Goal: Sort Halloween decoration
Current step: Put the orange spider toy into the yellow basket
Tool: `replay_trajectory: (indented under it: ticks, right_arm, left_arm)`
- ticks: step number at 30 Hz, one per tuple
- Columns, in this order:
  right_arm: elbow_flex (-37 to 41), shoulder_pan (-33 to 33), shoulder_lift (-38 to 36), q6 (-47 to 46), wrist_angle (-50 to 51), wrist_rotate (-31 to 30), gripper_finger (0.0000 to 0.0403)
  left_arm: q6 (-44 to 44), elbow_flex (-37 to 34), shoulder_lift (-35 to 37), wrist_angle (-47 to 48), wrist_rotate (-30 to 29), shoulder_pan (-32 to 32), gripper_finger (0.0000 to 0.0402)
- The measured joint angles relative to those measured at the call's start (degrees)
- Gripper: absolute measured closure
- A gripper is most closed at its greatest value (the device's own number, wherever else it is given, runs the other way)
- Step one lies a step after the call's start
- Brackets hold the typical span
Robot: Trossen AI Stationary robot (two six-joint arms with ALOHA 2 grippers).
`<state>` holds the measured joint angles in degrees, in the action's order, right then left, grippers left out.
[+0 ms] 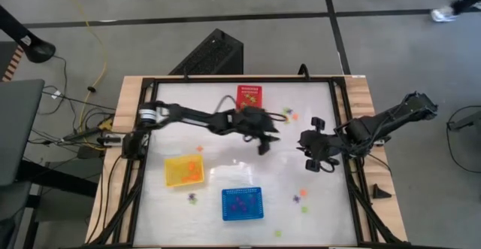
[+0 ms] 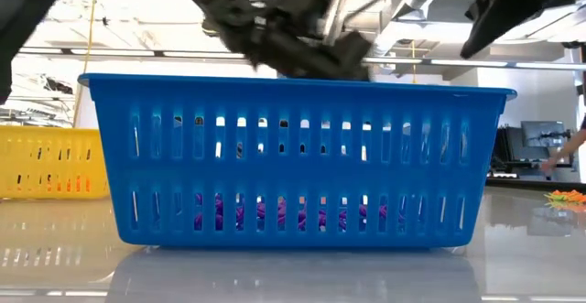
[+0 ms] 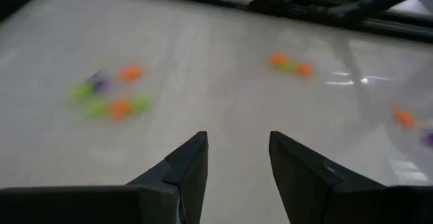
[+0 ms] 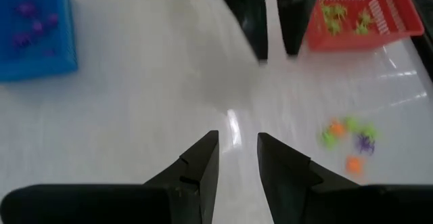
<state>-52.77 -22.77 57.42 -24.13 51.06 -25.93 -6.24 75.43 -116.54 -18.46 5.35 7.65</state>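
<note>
Above the middle of the white desk (image 1: 225,174) hangs the left gripper (image 1: 264,145), its dark fingers (image 3: 186,173) parted with nothing between them. Just behind it stands the red perforated plastic basket (image 1: 249,96), holding light green trinkets (image 4: 342,17). A cluster of tiny orange, purple and green plastic Halloween trinkets (image 1: 289,114) lies loose beside it, toward the right gripper (image 1: 312,161), which hovers near, fingers narrowly apart and empty. Nearer the desk's front sit the yellow perforated basket (image 1: 185,171) with orange pieces and the blue perforated basket (image 1: 242,204) with purple ones; more loose trinkets (image 1: 301,198) lie scattered beside the blue one.
</note>
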Motion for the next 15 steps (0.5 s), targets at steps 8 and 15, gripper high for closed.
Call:
replay_trajectory:
  ticks: [8, 15]
  right_arm:
    - [0.0, -1.59, -0.01, -4.55, 5.51, -0.07, 0.0269]
    - [0.22, -1.74, 0.01, -5.72, 9.55, 1.22, 0.0269]
  left_arm:
    - [2.43, 28.92, -21.5, 4.92, 9.29, -4.4, 0.0255]
    - [5.96, 52.78, -39.51, 5.88, 2.84, -8.15, 0.0255]
